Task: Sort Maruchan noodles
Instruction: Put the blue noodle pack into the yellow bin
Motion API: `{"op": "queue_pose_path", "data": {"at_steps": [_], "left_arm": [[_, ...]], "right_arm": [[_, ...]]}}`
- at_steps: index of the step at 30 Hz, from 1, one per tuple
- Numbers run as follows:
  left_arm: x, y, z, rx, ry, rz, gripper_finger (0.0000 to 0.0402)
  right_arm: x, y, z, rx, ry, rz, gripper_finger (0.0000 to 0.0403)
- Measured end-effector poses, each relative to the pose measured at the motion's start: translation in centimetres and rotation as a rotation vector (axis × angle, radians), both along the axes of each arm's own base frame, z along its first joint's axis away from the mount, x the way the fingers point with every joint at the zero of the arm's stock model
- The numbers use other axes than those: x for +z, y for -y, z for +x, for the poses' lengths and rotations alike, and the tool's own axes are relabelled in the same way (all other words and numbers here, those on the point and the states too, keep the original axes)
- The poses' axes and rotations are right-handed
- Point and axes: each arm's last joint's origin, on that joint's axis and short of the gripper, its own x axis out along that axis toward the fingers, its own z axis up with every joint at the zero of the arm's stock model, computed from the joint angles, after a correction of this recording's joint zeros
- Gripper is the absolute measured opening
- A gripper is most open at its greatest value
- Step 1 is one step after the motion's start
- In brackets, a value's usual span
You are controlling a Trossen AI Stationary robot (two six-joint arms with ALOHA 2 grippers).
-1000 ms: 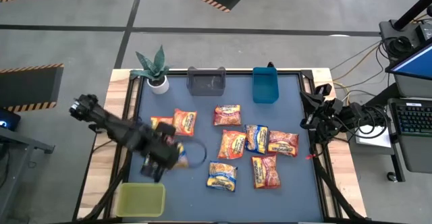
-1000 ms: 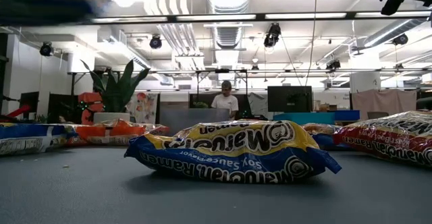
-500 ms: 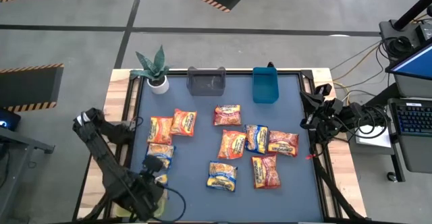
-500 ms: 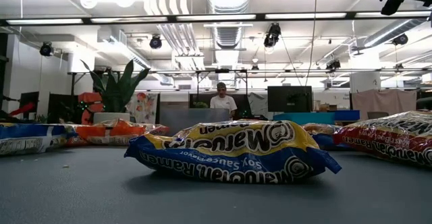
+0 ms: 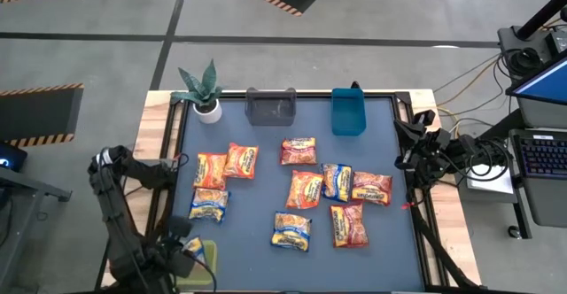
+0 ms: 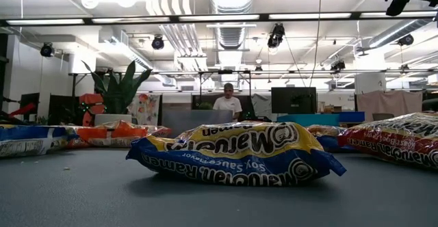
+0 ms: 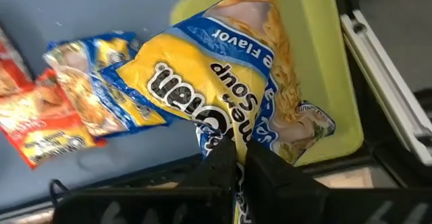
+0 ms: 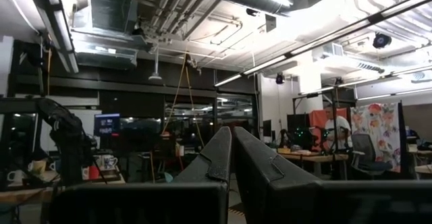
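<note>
Noodles: yellow packet [image 7: 223,82] over yellow-green bin [image 7: 317,55].
Left fingers [image 7: 233,158]: closed tight, pinching that packet.
Right fingers [image 8: 231,143]: closed, empty, far from bin.

The high view looked straight down on the whole surface [image 5: 266,232]. The low view sat at surface height, close in front of a yellow-and-blue packet [image 6: 233,153] also seen from above. The left wrist view looked down closely at a yellow-green bin [image 7: 324,69]; the right wrist view faced the room.
</note>
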Motion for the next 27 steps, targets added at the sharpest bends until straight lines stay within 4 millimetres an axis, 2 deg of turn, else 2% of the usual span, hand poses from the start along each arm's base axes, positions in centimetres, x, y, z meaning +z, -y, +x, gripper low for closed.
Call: {"op": "queue_pose_path", "data": {"at_steps": [10,20,27], "left_arm": [[-2.2,-0.4,-0.2,0.070,-0.025,0.066,0.0000],[-5.0,0.1,0.1,0.091,0.005,0.018,0.0000],[-5.8,0.0,0.0,0.151,0.007,0.033,0.0007]], "right_arm": [[0.0,0.0,0.0,-0.002,-0.002,-0.004,0.0009],[0.0,0.0,0.0,-0.006,-0.004,-0.009,0.0009],[0.0,0.0,0.0,-0.006,-0.004,-0.009,0.0009]]}}
